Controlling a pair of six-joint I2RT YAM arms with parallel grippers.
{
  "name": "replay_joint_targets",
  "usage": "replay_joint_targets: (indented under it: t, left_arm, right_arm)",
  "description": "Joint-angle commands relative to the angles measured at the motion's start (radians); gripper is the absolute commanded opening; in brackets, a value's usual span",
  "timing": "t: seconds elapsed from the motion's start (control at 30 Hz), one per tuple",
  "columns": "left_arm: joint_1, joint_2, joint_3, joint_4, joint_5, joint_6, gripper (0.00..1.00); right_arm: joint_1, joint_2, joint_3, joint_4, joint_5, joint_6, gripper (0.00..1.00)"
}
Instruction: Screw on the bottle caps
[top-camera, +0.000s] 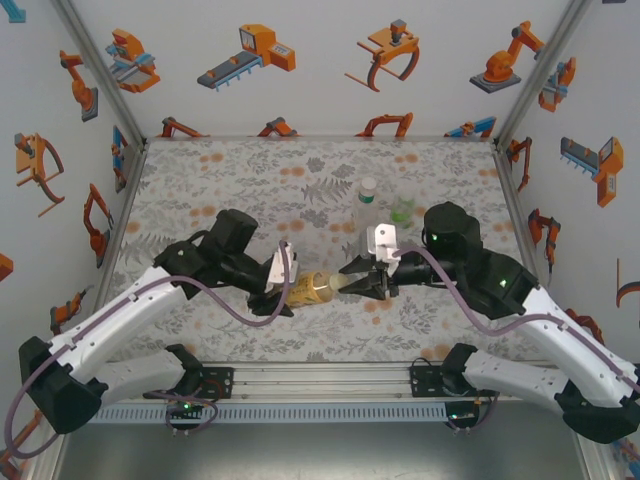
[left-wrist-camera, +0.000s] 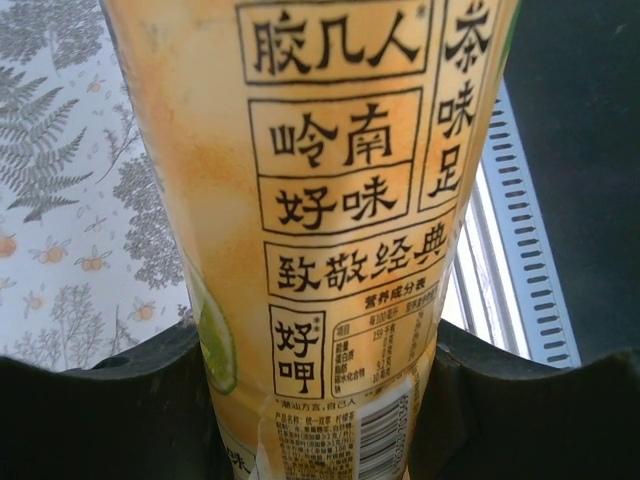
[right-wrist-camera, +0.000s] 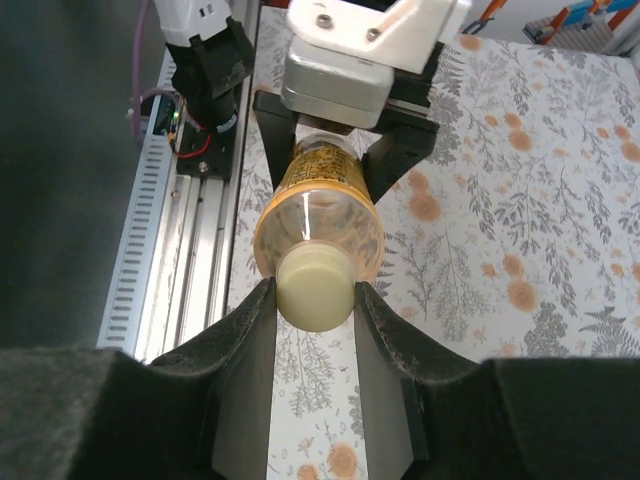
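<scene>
The tall bottle of amber-yellow liquid (top-camera: 318, 288) is held tilted above the table, cap end up, between both arms. My left gripper (top-camera: 283, 292) is shut on its labelled body (left-wrist-camera: 330, 230), black fingers (left-wrist-camera: 110, 400) pressed against both sides. My right gripper (top-camera: 362, 282) is shut on its pale yellow cap (right-wrist-camera: 316, 286), the jaws touching the cap on each side, with the bottle's shoulder (right-wrist-camera: 320, 215) beyond. The slim clear bottle (top-camera: 367, 205) and the short green bottle (top-camera: 402, 209) stand upright behind the right arm.
The floral table cloth (top-camera: 250, 180) spreads across the enclosure, walled by patterned panels. An aluminium rail (top-camera: 320, 382) with both arm bases runs along the near edge, and it shows in the right wrist view as a metal rail (right-wrist-camera: 170, 250).
</scene>
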Motion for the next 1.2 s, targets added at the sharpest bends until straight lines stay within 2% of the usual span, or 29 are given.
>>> replay_joint_targets:
  t: [0.0, 0.37, 0.53, 0.77, 0.83, 0.9, 1.07, 1.1, 1.13, 1.17]
  left_arm:
    - [-0.005, -0.054, -0.009, 0.080, -0.028, -0.006, 0.00]
    - [-0.005, -0.130, -0.061, 0.202, -0.275, -0.072, 0.00]
    - [-0.003, -0.145, -0.075, 0.233, -0.347, -0.089, 0.00]
    - [-0.004, -0.149, -0.075, 0.237, -0.348, -0.091, 0.00]
    - [-0.004, -0.149, -0.075, 0.236, -0.350, -0.093, 0.00]
    - [-0.004, -0.148, -0.074, 0.236, -0.358, -0.095, 0.00]
    - [-0.002, -0.138, -0.072, 0.235, -0.378, -0.105, 0.00]
    - [-0.003, -0.137, -0.071, 0.234, -0.382, -0.107, 0.00]
    - [-0.002, -0.135, -0.069, 0.234, -0.383, -0.109, 0.00]
    - [-0.002, -0.134, -0.067, 0.232, -0.385, -0.111, 0.00]
  right_arm:
    - [0.001, 0.004, -0.035, 0.075, 0.109, 0.194, 0.00]
    - [0.001, 0.015, -0.112, 0.235, 0.277, 0.664, 0.00]
    - [0.002, 0.042, -0.104, 0.230, 0.379, 0.903, 0.00]
    - [0.001, 0.043, -0.103, 0.212, 0.437, 0.977, 0.00]
    - [0.001, 0.047, -0.099, 0.213, 0.433, 0.984, 0.21]
    - [0.001, 0.054, -0.094, 0.216, 0.423, 0.991, 0.38]
    - [0.002, 0.075, -0.096, 0.257, 0.373, 0.984, 0.61]
    - [0.002, 0.078, -0.099, 0.264, 0.364, 0.973, 0.68]
    - [0.001, 0.084, -0.097, 0.265, 0.364, 0.966, 0.79]
    - [0.001, 0.087, -0.097, 0.266, 0.363, 0.959, 0.98]
